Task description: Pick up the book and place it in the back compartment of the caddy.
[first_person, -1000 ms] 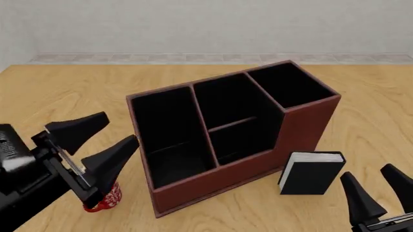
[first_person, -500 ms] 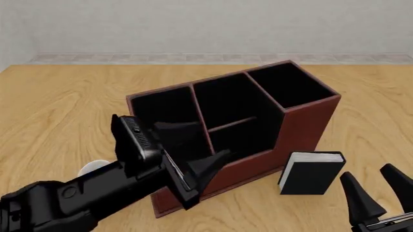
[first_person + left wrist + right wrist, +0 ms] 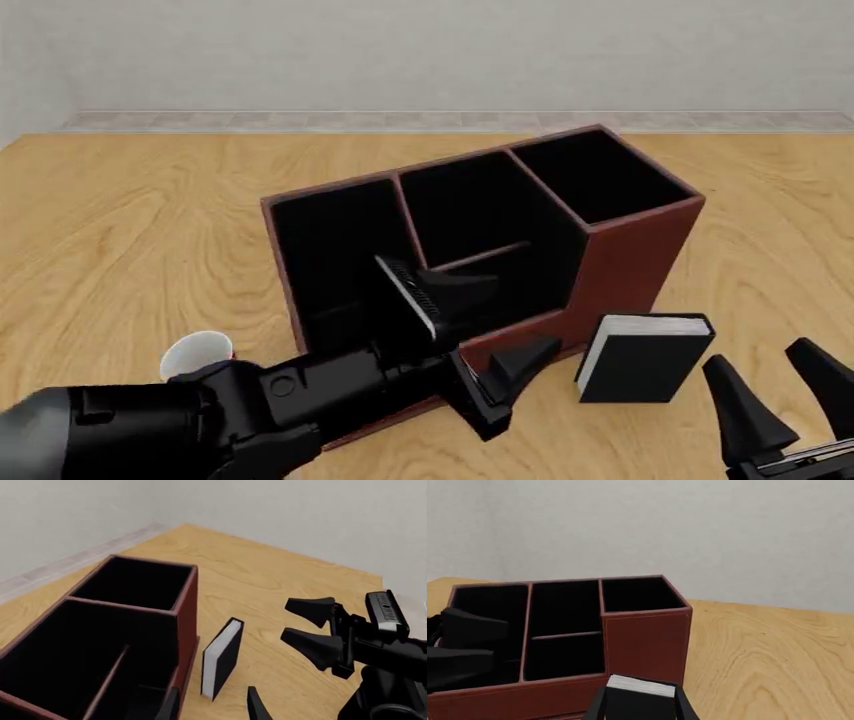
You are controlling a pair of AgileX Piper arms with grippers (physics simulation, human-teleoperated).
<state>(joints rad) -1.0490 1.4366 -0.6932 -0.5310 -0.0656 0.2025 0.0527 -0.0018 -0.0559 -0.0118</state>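
The small thick black hardcover book with white page edges is standing upright on the wooden table, just beside the near right corner of the large reddish-brown rectangular caddy. The left end effector is hanging open in front of the caddy, with the book to its right. The right end effector, also open and empty, is waiting nearer, just in front of the book.

Light wood-grain tabletop filled the fg, w/ even, soft lighting. Plain pale grey wall stood behind. A tiled strip ran along the wall's base.
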